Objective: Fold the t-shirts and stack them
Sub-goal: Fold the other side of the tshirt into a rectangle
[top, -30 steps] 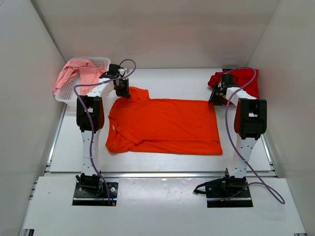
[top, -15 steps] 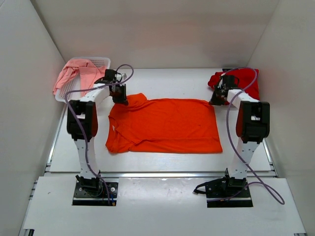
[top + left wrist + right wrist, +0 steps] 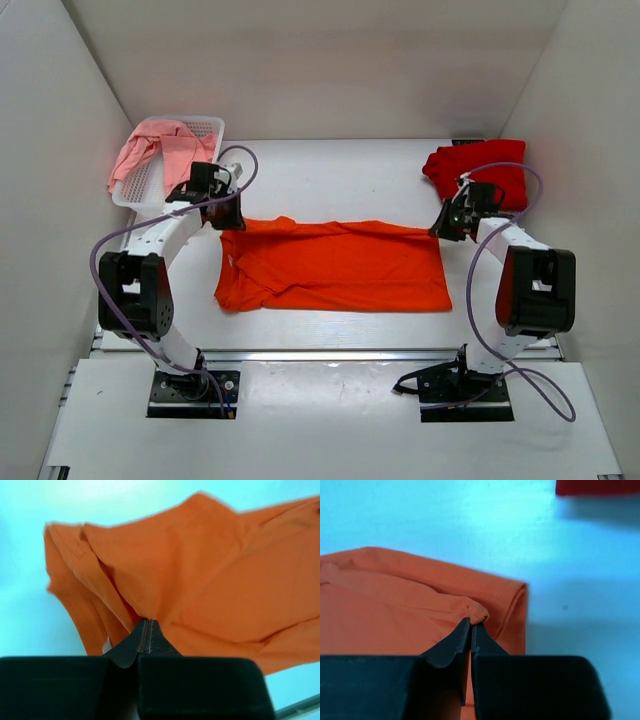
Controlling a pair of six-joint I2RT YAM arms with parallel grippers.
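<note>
Orange t-shirt (image 3: 340, 268), far edge pinched by left claw (image 3: 145, 623), also by right claw (image 3: 471, 623)

orange t-shirt (image 3: 340, 268): 1
red t-shirt (image 3: 490, 165): 1
pink t-shirt (image 3: 160, 150): 1
mesh basket (image 3: 208, 126): 1
grippers: 2, left gripper (image 3: 228, 222) + right gripper (image 3: 443, 228)

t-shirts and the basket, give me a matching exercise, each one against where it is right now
1 bright orange cloth t-shirt
2 dark red cloth t-shirt
3 pale pink cloth t-shirt
4 white plastic mesh basket

a draped over the basket
b far left corner of the table
c far right corner
d mid-table, far edge pinched by left gripper and right gripper

Pairs: 1-d, 2-c, 3-a, 4-b
</note>
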